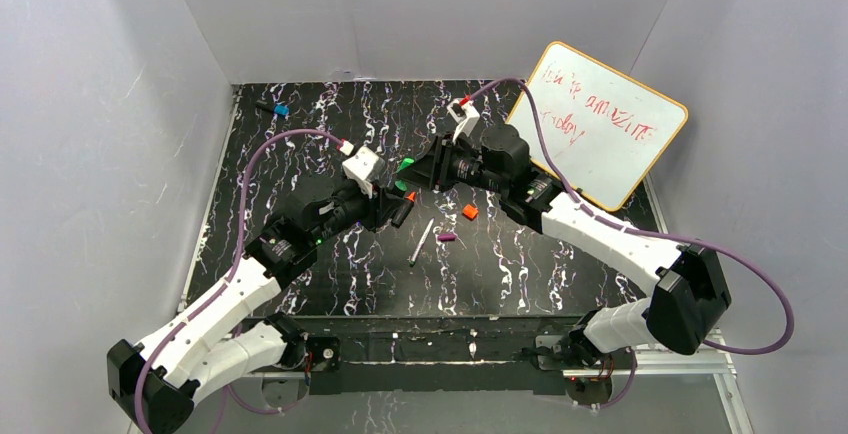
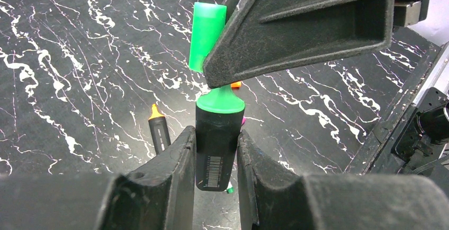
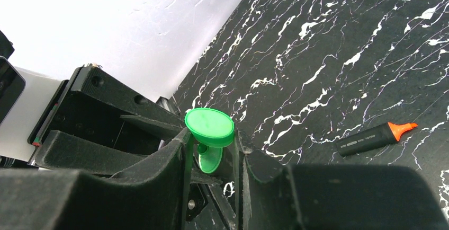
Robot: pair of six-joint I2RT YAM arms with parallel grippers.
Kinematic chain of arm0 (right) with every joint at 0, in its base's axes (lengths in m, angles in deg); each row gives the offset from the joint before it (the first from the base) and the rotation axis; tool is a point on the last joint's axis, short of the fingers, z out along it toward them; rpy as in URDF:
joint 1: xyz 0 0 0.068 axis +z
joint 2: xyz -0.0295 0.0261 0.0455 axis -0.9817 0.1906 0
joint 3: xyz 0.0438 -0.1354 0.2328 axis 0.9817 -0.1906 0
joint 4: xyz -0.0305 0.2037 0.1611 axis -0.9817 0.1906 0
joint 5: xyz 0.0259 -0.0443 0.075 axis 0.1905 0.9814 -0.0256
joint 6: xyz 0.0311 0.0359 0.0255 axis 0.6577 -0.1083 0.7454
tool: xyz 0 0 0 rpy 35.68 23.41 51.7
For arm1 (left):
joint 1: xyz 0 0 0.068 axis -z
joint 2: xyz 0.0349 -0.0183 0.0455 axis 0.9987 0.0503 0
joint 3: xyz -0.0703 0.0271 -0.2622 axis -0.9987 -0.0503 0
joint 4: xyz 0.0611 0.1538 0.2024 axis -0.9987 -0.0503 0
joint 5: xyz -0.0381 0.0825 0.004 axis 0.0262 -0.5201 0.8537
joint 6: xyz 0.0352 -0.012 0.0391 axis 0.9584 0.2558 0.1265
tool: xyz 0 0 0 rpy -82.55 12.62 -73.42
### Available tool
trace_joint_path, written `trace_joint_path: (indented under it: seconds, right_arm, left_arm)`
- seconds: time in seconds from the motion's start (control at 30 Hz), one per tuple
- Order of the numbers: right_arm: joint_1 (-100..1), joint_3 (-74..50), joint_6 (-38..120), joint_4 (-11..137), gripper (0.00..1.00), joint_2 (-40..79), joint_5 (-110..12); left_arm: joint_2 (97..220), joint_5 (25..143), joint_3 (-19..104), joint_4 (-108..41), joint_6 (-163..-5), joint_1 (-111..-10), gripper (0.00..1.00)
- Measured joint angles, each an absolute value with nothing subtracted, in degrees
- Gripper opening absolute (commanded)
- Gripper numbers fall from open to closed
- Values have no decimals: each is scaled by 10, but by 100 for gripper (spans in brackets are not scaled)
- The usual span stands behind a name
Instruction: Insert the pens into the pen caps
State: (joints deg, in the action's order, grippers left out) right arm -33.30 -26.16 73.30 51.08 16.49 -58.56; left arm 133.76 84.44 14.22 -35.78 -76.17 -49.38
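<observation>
Gripping the green-tipped marker [image 2: 218, 153] by its black barrel, the left gripper [image 2: 216, 135] points its long axis toward 12 o'clock in the left wrist view. The green cap [image 2: 206, 34], pinched in the right gripper [image 3: 213, 138], sits just beyond the tip at 12 o'clock, leaning slightly toward 1. That gripper's finger [image 2: 296, 28] hides whether tip and cap mouth touch.
</observation>
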Motion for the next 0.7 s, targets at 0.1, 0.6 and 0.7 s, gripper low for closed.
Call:
trace_joint_path:
  seconds: [0.1, 0.6, 0.7]
  right_arm:
    - [-332, -259, 731, 515, 1, 165, -581]
    - [-327, -225, 716, 547, 1, 165, -570]
    - [-327, -223, 715, 549, 1, 165, -574]
  left_arm:
    - [1338, 843, 142, -358, -761, -494, 0]
    - [1338, 822, 142, -371, -757, -498, 0]
    - [1338, 819, 142, -373, -757, -499, 0]
